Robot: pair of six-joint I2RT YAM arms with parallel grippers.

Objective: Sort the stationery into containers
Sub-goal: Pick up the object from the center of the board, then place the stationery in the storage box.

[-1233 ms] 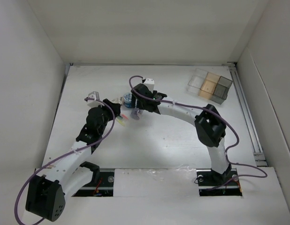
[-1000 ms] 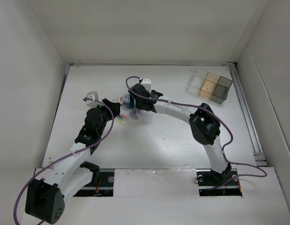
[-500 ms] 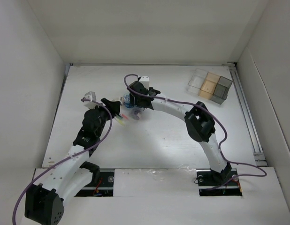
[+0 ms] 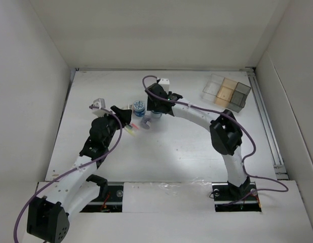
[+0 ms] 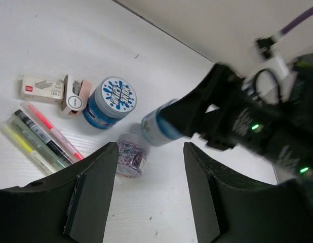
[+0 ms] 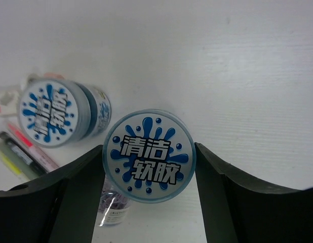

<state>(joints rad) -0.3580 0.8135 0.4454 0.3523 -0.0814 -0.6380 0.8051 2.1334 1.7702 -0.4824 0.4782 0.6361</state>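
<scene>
Barely begun, from where I stand. The right end effector (image 6: 149, 152) is clamped on one blue roll (image 5: 158, 126), a finger against each side. The roll looks clear of the worktop (image 4: 182, 147) and tilted, its splash-printed top facing back up the wrist. That is the only piece in hand.

The bins (image 4: 241, 94) stand well off to that end effector's right. I can see nothing in any of them, though the grey ones are too dark to be sure.

Everything else lies loose. The second blue roll (image 5: 110, 100) stands upright just to the left of the right end effector. The lavender cylinder (image 5: 130, 154) sits below the held roll, right in front of the left end effector (image 5: 151, 149), whose fingers are spread with nothing between them. Further to its left lie the pink-red stick (image 5: 51, 126) and the yellow-green stick (image 5: 22, 144) with a dark pen between them. Beyond them are what looks like a small stapler (image 5: 74, 96) and a little white box (image 5: 42, 87).

My reckoning is one roll picked up and nothing placed. The carry to the bins comes next, then the other roll, the cylinder and the sticks.
</scene>
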